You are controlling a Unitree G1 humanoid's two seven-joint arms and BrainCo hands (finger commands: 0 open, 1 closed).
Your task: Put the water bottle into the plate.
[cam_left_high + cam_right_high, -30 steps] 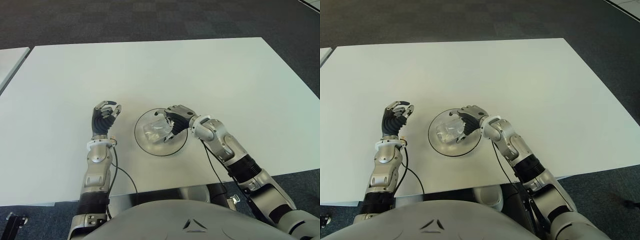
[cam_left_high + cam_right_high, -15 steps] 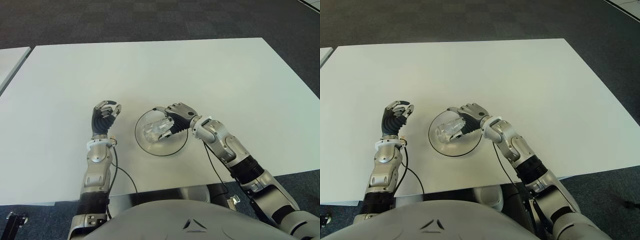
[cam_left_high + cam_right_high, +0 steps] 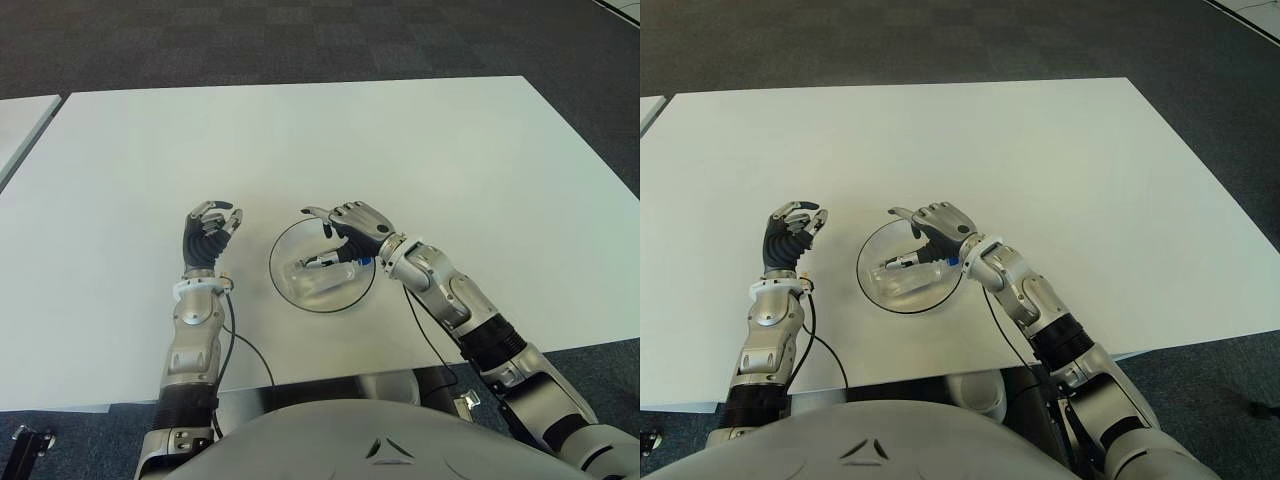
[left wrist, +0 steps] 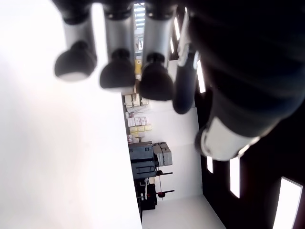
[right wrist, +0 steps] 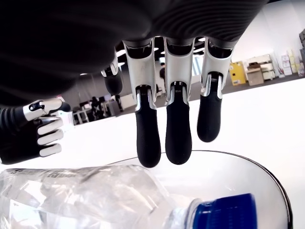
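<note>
- The left hand [image 3: 208, 232] stands upright over the white table [image 3: 450, 160], to the left of the plate, with its forearm running back toward the robot's body. Its fingers [image 4: 116, 74] are curled over toward the thumb, and nothing is between them.
- The plate [image 3: 285, 245], a clear round dish with a dark rim, sits on the table between the two hands, just beside the left hand and apart from it.
- The water bottle [image 3: 318, 276] lies on its side inside the plate. It is clear and crumpled, with a blue cap [image 5: 228, 213] pointing toward the robot's right side.
- The right hand [image 3: 350, 222] hovers over the far right part of the plate, palm down, with the wrist bent and the forearm angling back to the right toward the robot's shoulder. Its fingers [image 5: 178, 126] are stretched out and spread apart; in the right wrist view their tips hang just above the bottle without closing on it. The thumb points out to the left over the bottle.
- The right hand holds nothing; the bottle rests free in the plate.
</note>
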